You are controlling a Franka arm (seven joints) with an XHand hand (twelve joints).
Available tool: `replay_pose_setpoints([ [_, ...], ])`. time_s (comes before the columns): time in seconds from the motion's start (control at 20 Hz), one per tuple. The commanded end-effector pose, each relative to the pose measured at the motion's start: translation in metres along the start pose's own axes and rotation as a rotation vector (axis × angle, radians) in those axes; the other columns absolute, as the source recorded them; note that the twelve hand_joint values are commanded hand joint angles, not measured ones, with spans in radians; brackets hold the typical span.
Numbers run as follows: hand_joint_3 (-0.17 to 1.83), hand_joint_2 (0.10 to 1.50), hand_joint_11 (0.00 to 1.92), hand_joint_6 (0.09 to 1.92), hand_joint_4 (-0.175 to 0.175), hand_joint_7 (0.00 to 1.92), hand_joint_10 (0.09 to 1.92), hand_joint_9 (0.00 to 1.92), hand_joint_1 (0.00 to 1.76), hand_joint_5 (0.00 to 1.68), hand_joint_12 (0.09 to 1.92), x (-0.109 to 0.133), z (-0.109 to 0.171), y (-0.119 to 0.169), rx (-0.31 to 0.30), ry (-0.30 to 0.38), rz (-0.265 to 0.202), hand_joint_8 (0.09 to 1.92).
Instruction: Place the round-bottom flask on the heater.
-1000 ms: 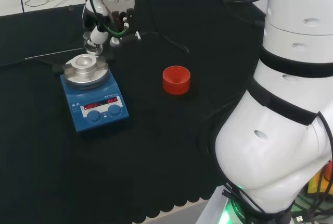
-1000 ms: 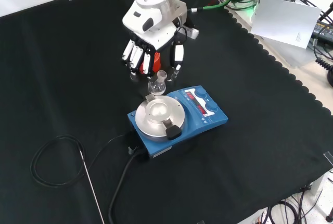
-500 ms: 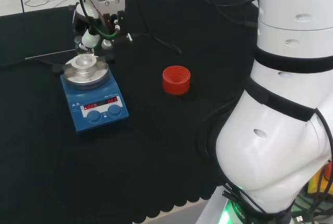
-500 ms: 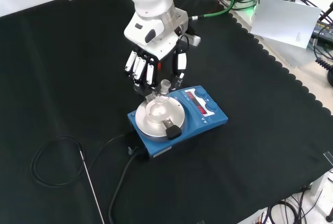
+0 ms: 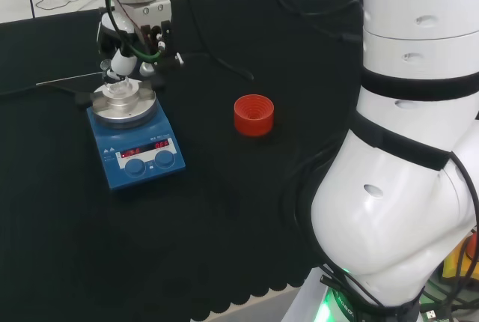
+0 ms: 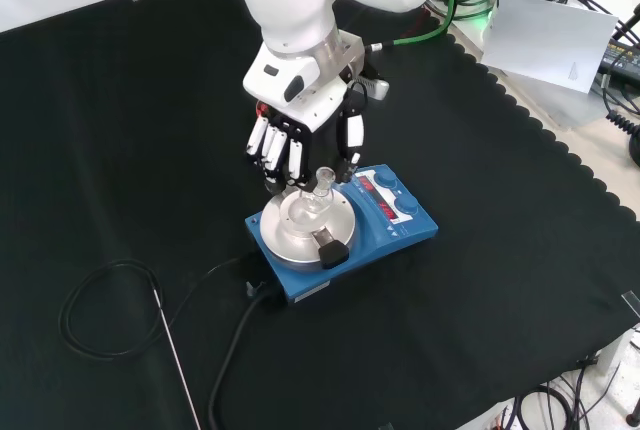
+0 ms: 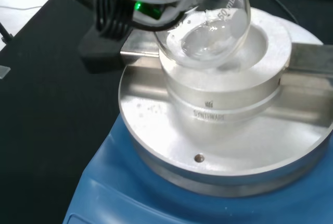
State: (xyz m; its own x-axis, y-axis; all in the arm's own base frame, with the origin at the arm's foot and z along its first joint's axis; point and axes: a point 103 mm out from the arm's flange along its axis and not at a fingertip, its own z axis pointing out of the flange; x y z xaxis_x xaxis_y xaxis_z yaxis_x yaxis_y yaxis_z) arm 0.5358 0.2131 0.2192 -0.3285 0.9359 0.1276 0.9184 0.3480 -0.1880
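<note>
My hand (image 6: 300, 140) pinches the neck of the small round-bottom flask (image 7: 208, 26), light, slippery, breakable glass, its bulb hanging just over the heater (image 6: 340, 225)'s metal well.

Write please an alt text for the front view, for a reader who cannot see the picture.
The hand holds a clear round-bottom flask by its neck over the metal well of a blue heater on black cloth. A black cable and a thin rod lie at the view's lower left.
</note>
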Motion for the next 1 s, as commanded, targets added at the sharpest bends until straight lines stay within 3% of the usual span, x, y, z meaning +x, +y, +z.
replay_pose_setpoints([
  [0.05,0.75,0.66,0.52,0.91,0.028,0.56,0.59,0.77,1.13,1.16,1.29,0.000,0.006,0.003,0.008,0.005,-0.007,0.71],
  [1.0,0.76,0.66,0.52,0.91,0.029,0.56,0.59,0.77,1.13,1.16,1.29,-0.017,0.006,0.018,0.014,0.022,0.001,0.71],
])
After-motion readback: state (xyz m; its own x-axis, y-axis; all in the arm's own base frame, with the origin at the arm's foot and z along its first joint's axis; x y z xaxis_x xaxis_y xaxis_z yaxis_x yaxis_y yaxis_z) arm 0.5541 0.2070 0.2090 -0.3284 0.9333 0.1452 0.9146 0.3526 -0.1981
